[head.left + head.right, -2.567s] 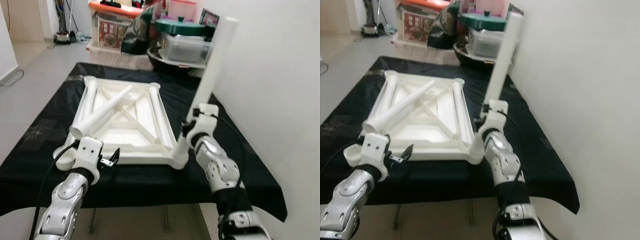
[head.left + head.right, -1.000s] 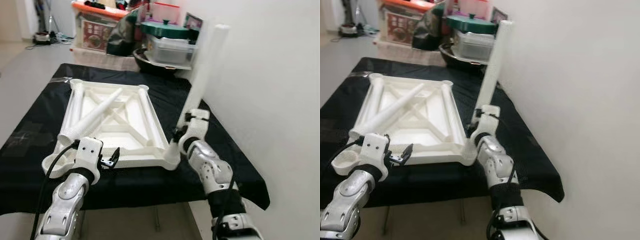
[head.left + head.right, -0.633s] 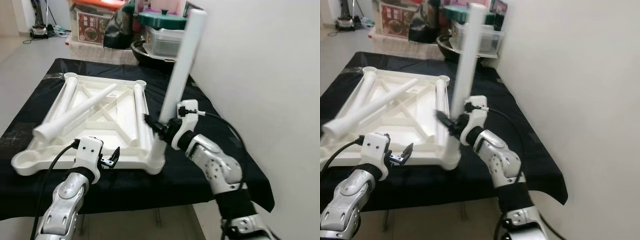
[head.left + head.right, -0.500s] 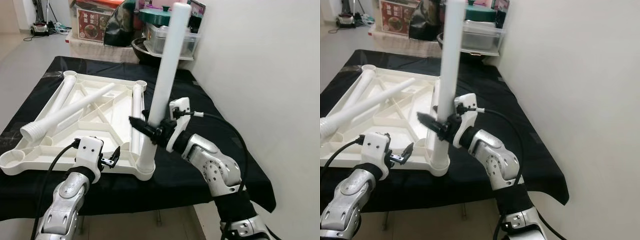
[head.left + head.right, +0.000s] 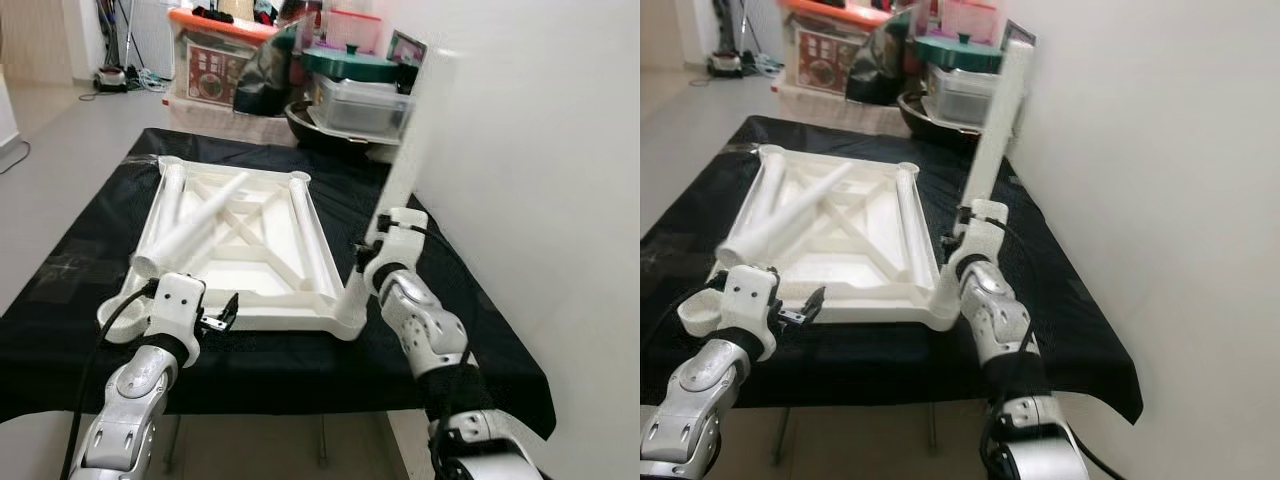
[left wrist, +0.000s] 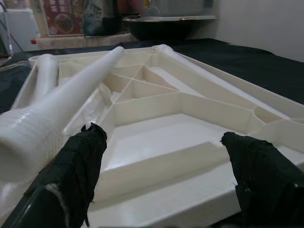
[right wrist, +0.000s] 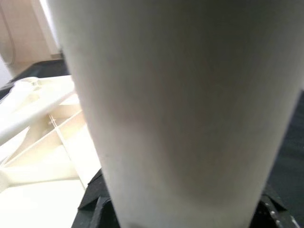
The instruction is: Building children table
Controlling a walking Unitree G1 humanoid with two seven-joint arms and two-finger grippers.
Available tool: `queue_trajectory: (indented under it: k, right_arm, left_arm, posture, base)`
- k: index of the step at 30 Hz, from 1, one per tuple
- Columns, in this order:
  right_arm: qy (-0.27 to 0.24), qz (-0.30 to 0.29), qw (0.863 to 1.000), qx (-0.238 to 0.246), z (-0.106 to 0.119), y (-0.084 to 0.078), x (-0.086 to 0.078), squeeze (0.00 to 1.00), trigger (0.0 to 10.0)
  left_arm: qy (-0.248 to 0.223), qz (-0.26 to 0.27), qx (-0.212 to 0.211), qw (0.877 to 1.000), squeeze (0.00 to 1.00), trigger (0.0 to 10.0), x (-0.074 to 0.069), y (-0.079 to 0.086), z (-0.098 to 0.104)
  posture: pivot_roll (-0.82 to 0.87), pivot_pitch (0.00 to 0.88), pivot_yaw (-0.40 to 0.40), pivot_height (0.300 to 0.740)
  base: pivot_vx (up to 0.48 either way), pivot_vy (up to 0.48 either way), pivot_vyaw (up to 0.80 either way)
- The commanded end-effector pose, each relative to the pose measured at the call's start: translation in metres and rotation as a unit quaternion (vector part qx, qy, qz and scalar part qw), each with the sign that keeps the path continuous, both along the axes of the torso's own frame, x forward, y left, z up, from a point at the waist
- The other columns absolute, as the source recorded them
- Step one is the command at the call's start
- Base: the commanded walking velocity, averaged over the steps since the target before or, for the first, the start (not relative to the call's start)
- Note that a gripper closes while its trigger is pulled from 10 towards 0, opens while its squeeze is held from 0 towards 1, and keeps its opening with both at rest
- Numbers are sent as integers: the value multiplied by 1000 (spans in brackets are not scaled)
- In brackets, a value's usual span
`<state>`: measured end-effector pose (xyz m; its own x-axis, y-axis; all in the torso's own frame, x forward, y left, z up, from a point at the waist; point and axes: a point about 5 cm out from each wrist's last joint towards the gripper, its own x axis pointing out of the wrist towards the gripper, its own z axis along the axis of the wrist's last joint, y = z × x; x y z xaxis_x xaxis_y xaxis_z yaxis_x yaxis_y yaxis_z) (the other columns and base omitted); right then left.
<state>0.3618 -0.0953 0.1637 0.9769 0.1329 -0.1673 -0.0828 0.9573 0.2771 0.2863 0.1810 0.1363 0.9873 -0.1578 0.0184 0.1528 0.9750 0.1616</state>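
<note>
Left eye view shows your left gripper (image 5: 228, 311), jaws open, at the near edge of the upturned tabletop (image 5: 245, 245) on the counter (image 5: 450, 300), while your right gripper (image 5: 362, 262) grips the leg (image 5: 410, 150), upright with its lower end in its corner socket.

Tabletop panel (image 5: 245, 250) white, underside ribbed in crossing diagonals. Loose leg (image 5: 195, 228) lying on it white, same tone; upright leg (image 5: 415, 130) white too, near wall colour. Worktop (image 5: 90, 240) draped in plain black cloth. Left tool (image 6: 161, 175) fingers (image 6: 80, 161) matt black; right tool (image 5: 362, 262) black, wrist housing white, arms silver. Wall (image 5: 540, 150) off-white. Floor (image 5: 70, 140) pale grey. Behind worktop: storage box (image 5: 215, 60) with orange lid, printed red label; clear container (image 5: 362, 100) with dark green lid (image 5: 355, 62); dark bowl (image 5: 330, 125).
</note>
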Motion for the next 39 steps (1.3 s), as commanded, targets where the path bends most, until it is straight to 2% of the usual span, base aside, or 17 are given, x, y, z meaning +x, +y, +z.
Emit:
queue_trajectory:
  k: [1, 3, 4, 6, 7, 11, 15, 19, 20, 21, 24, 30, 31, 33, 36, 37, 39]
  right_arm:
    - [51, 58, 997, 19, -20, 15, -10, 204, 10000]
    - [21, 82, 996, 27, -13, 21, -12, 204, 10000]
    - [-5, 106, 994, 36, -5, 27, -13, 1000, 10000]
    - [-21, 135, 990, 43, 1, 31, -14, 1000, 10000]
    - [-58, 212, 974, 61, 16, 37, -16, 0, 10000]
    - [-97, 297, 947, 76, 30, 41, -23, 0, 10000]
    - [-132, 432, 891, 51, 34, 44, -46, 0, 10000]
    - [-109, 425, 898, 17, 22, 45, -40, 0, 10000]
    - [-72, 368, 927, 0, 10, 42, -27, 0, 0]
    - [-72, 368, 927, 0, 10, 42, -27, 0, 0]
    - [-10, 200, 980, -3, -4, 26, -3, 0, 0]
    - [55, -11, 998, -6, -22, -11, 7, 0, 0]
    - [61, -24, 998, -10, -24, -12, 3, 0, 10000]
    - [23, 52, 998, -14, -14, 15, -9, 0, 10000]
    - [-10, 101, 995, -1, -5, 30, -17, 0, 10000]
    - [-44, 125, 991, -4, 3, 37, -20, 1000, 10000]
    - [-63, 155, 986, -3, 10, 42, -19, 1000, 10000]
  left_arm:
    - [4, -9, 2, 1000, 0, 10000, 1, -5, -3]
    - [4, -9, 2, 1000, 0, 10000, 1, -5, -3]
    - [4, -9, 3, 1000, 0, 10000, 0, -5, -3]
    - [4, -9, 2, 1000, 0, 10000, 0, -4, -3]
    - [4, -9, 2, 1000, 0, 10000, 0, -4, -2]
    - [3, -9, 1, 1000, 0, 10000, -1, -4, -2]
    - [3, -9, 1, 1000, 0, 10000, -1, -4, -3]
    - [4, -8, 2, 1000, 0, 10000, 0, -4, -3]
    - [4, -6, 2, 1000, 0, 10000, 0, -4, -3]
    - [4, -6, 2, 1000, 0, 10000, 0, -4, -3]
    - [3, -5, 1, 1000, 0, 10000, -1, -4, -3]
    - [4, -6, 2, 1000, 0, 10000, -1, -4, -3]
    - [4, -6, 2, 1000, 0, 10000, -1, -4, -3]
    - [4, -6, 2, 1000, 0, 10000, -1, -4, -3]
    - [3, -6, 1, 1000, 0, 10000, -1, -4, -3]
    - [3, -6, 1, 1000, 0, 10000, -1, -4, -3]
    - [3, -6, 1, 1000, 0, 10000, -1, -4, -3]
  posture:
    - [177, 0, -224, 740]
    - [175, 0, -225, 740]
    - [174, 0, -224, 740]
    - [174, 0, -224, 740]
    - [172, 0, -222, 740]
    - [172, 0, -224, 740]
    - [171, 0, -224, 740]
    - [174, 0, -227, 740]
    - [183, 0, -236, 740]
    - [183, 0, -236, 740]
    - [183, 0, -236, 740]
    - [186, 0, -233, 740]
    - [187, 0, -232, 740]
    - [188, 0, -232, 740]
    - [188, 0, -232, 740]
    - [185, 0, -234, 740]
    - [184, 0, -234, 740]
  base:
    - [0, 0, 0]
    - [0, 0, 0]
    - [0, 0, 0]
    - [0, 0, 0]
    - [0, 0, 0]
    - [0, 0, 0]
    - [0, 0, 0]
    - [0, 0, 0]
    - [0, 0, 0]
    - [0, 0, 0]
    - [0, 0, 0]
    - [0, 0, 0]
    - [0, 0, 0]
    - [0, 0, 0]
    - [0, 0, 0]
    - [0, 0, 0]
    - [0, 0, 0]
